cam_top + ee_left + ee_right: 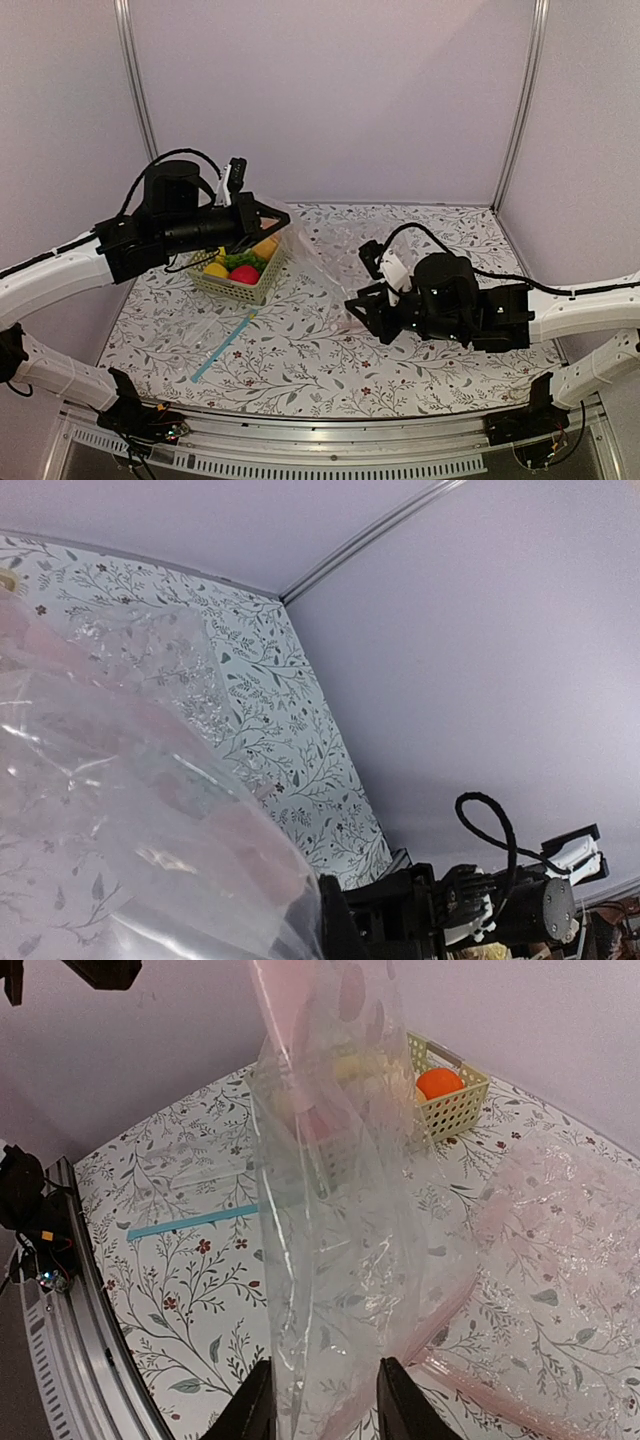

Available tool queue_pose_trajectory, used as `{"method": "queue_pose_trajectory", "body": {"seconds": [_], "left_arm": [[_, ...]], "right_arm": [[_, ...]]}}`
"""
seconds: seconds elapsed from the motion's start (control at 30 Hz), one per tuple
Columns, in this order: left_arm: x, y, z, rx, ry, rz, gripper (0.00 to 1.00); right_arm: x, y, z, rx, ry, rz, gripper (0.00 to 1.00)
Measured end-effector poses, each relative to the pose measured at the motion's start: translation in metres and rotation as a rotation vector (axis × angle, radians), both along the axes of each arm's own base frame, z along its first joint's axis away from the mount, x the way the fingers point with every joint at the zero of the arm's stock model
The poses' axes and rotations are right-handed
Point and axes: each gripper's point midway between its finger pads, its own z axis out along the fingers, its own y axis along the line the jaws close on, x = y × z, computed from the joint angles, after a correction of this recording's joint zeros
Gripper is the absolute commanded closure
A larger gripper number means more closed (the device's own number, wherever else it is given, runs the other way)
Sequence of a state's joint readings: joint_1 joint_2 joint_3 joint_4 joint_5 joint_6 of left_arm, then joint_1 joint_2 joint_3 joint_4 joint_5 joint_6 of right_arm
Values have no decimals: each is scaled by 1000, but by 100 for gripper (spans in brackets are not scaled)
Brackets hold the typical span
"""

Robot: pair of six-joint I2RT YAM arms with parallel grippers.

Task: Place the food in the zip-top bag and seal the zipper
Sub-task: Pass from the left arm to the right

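The zip-top bag [305, 255] hangs stretched between my two grippers. My left gripper [272, 215] is shut on its upper edge, raised above the basket; in the left wrist view the crinkly bag [130, 810] fills the left and one dark finger [338, 925] shows. My right gripper [355, 310] is well above the table, jaws apart, with the bag's lower part [330, 1260] passing between its fingers [255, 1405]. The pink zipper [440, 1315] runs along the bag by the right finger. The food, a red apple [244, 275], lemon [215, 270], greens [240, 260] and an orange [440, 1083], lies in the basket.
The pale green lattice basket [250, 292] stands at the left middle of the flowered table, also in the right wrist view [455, 1115]. A flat clear bag with a blue strip [225, 345] lies in front of it. Purple walls enclose the table.
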State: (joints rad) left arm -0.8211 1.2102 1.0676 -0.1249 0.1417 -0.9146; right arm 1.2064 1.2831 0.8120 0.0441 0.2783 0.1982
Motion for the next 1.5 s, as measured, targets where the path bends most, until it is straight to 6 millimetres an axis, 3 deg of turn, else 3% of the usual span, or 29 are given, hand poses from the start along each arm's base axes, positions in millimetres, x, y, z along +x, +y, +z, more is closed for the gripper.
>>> {"method": "queue_pose_trajectory", "body": {"seconds": [0.2, 0.23, 0.27, 0.33, 0.37, 0.43, 0.6, 0.77, 0.9, 1.0, 1.17, 1.33, 1.5], "left_arm": [[2, 6, 0, 0, -3, 18, 100], [2, 8, 0, 1, -3, 24, 95], [2, 10, 0, 3, -3, 28, 78], [3, 14, -1, 16, -7, 35, 28], [3, 17, -3, 35, -13, 40, 13], [4, 26, -12, 108, -22, 58, 3], [3, 52, -23, 346, -103, 81, 2], [-15, 53, 12, 483, -314, -2, 2], [-52, 26, 33, 525, -519, -192, 2], [-81, -2, 27, 556, -626, -365, 3], [-112, -46, 4, 585, -705, -580, 8], [-125, -70, -16, 605, -741, -688, 21], [-130, -79, -6, 558, -789, -697, 32]], "right_arm": [[2, 4, -4, 5, 4, -7, 96], [3, 4, -4, 7, 8, -12, 97], [3, 4, -4, 7, 7, -14, 97], [3, 3, -3, 12, 10, -20, 97], [3, 2, -2, 13, 11, -22, 97], [2, -2, 0, 6, 15, -24, 97], [-1, -8, 20, -48, 59, 5, 100], [-3, -9, 44, -98, 109, 68, 100], [-16, -10, 46, -156, 172, 161, 100], [-31, -9, 52, -165, 223, 248, 100], [-49, -6, 73, -134, 261, 355, 99], [-61, -7, 85, -111, 277, 415, 99], [-69, -8, 85, -109, 300, 447, 99]]}}
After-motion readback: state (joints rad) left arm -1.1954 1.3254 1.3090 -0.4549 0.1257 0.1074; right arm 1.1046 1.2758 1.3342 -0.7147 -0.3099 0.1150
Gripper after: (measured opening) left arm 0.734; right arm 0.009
